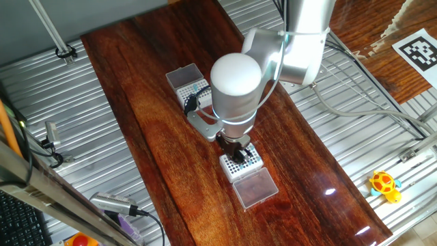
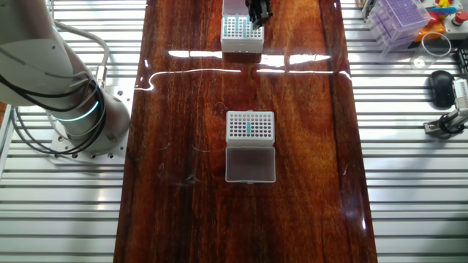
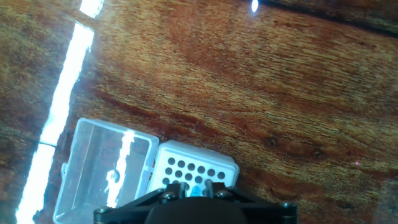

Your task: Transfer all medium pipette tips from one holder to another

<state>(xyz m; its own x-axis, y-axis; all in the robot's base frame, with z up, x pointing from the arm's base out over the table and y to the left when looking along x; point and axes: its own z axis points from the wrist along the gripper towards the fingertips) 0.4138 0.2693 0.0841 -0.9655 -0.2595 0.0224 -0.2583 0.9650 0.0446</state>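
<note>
Your gripper [image 1: 235,152] hangs over the white rack [image 1: 241,164] at lower centre of the bench [image 1: 150,123]; you cannot tell how far the jaws stand apart. A teal pipette tip [image 3: 197,190] shows at the bottom edge of the hand view, between them. More medium pipette tips [image 2: 248,128] sit as teal dots in the mid-frame rack [image 2: 250,126].

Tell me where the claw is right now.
In the other fixed view the claw is at the table's far end, just over the right side of the far tip rack, well away from the near rack mid-table.
</note>
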